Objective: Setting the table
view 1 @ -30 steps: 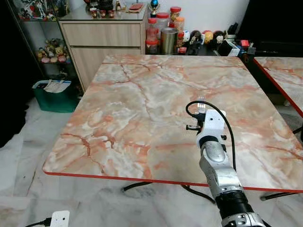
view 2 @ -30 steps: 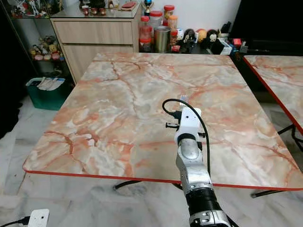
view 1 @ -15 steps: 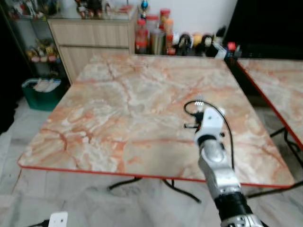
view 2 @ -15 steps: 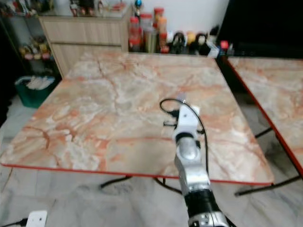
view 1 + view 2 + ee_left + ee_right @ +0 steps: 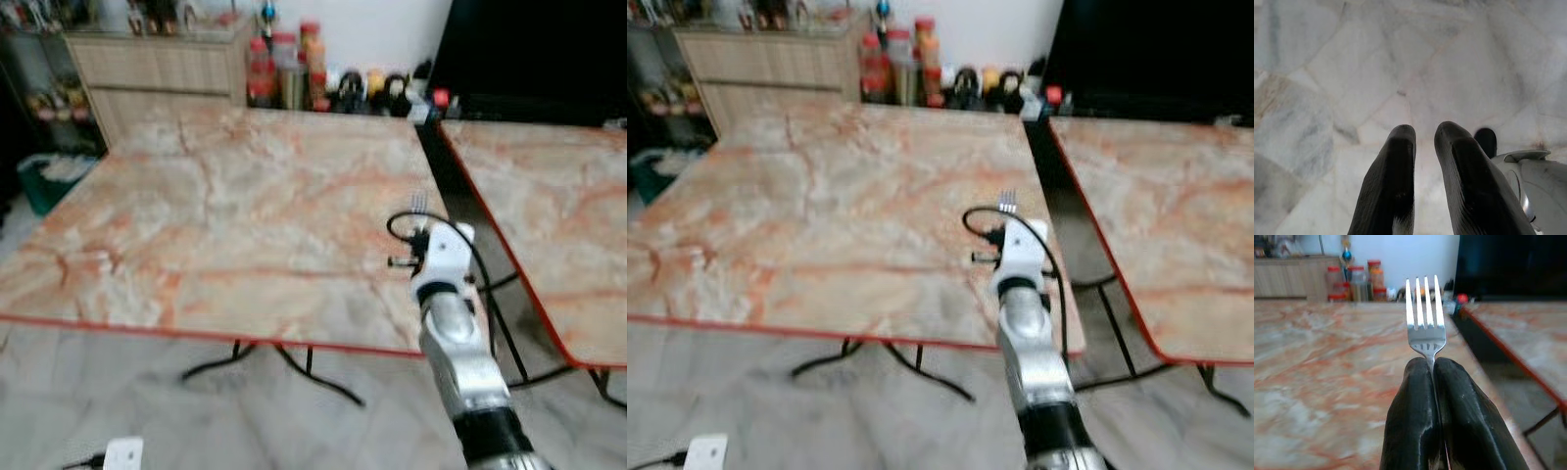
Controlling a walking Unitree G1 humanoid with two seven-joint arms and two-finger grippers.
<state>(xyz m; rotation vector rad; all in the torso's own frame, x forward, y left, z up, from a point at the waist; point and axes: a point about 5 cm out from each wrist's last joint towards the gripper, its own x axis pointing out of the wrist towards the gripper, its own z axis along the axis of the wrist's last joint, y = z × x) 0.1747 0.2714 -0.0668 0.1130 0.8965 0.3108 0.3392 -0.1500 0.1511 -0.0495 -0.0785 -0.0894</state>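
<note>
My right gripper [image 5: 1431,363] is shut on the handle of a silver fork [image 5: 1425,318], whose tines point forward and slightly up. From the head, the fork [image 5: 418,203] and the right arm's white wrist [image 5: 443,259] hover above the near right part of the orange marble table [image 5: 196,196], close to its right edge. My left gripper [image 5: 1423,134] hangs idle over the pale marble floor, its fingers close together and holding nothing.
A second marble table [image 5: 549,196] stands to the right across a narrow gap. Behind the first table are a wooden cabinet [image 5: 157,64] and several jars and bottles [image 5: 284,73]. A green bin [image 5: 49,176] sits at the far left. My left arm's white wrist is above the floor.
The camera has swung to the right, so the first table sits further left and more of the second table shows. The right gripper still holds the fork the same way.
</note>
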